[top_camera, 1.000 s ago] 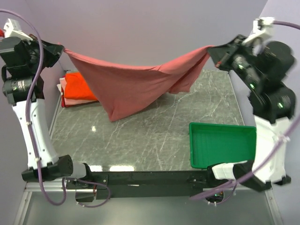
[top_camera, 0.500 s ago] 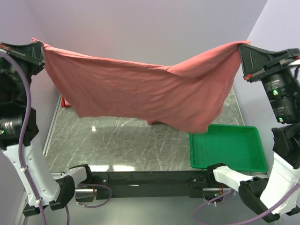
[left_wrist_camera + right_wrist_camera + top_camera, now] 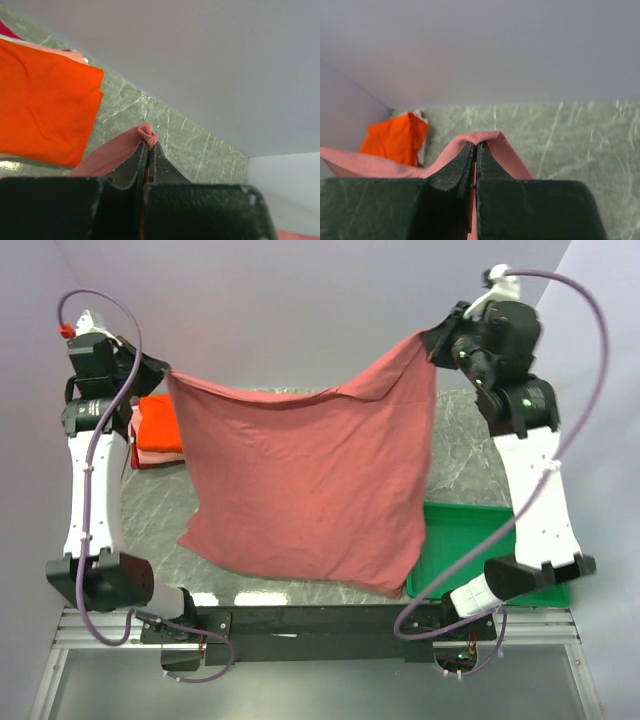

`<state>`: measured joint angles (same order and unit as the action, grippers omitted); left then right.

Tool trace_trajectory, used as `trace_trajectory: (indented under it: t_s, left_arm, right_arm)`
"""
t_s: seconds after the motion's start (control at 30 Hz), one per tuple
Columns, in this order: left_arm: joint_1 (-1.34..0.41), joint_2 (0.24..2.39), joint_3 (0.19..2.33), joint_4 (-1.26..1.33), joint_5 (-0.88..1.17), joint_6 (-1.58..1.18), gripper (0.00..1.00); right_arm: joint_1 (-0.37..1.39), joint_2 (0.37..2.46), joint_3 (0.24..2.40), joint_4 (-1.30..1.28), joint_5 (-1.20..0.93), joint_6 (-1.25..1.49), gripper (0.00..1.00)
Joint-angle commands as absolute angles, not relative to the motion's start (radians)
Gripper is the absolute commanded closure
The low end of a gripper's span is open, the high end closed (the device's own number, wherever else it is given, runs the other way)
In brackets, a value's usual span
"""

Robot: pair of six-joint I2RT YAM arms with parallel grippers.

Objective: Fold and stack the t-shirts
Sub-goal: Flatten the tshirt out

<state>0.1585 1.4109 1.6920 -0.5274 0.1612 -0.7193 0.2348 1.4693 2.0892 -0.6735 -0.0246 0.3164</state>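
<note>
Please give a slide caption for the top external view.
Left gripper and right gripper hold a brick-red t-shirt spread between them over the table, hiding part of the green tray.

Hanging t-shirt (image 3: 310, 490) spread between both grippers over the middle of the desk (image 3: 150, 510); folded t-shirts (image 3: 160, 425) far left, tray (image 3: 465, 540) near right.

The left gripper (image 3: 165, 370) pinches its upper left corner and the right gripper (image 3: 432, 340) its upper right corner, both above the far edge. The cloth drops towards the near edge; whether its hem touches the desk cannot be told. The folded t-shirts lie stacked in the far left corner, beside the hanging cloth's left edge. The tray sits in the near right corner, its left side hidden behind the cloth's lower right corner.
</note>
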Motion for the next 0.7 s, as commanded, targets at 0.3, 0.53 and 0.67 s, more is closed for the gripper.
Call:
trace_trajectory:
  t_s: [0.3,0.53,0.67]
  left_arm:
    - [0.193,1.287,1.807,-0.417,0.244,-0.859,0.99]
    - [0.177,1.117,1.867,-0.579,0.004,-0.793,1.00]
    - [0.100,1.052,1.959,-0.630,-0.174,-0.692,0.99]
  right_arm:
    - [0.229,1.350,2.140,-0.612,-0.110,0.364,1.00]
    - [0.232,1.166,2.045,-0.456,-0.235,0.405,1.00]
    - [0.230,1.094,2.068,-0.437,-0.222,0.388,1.00]
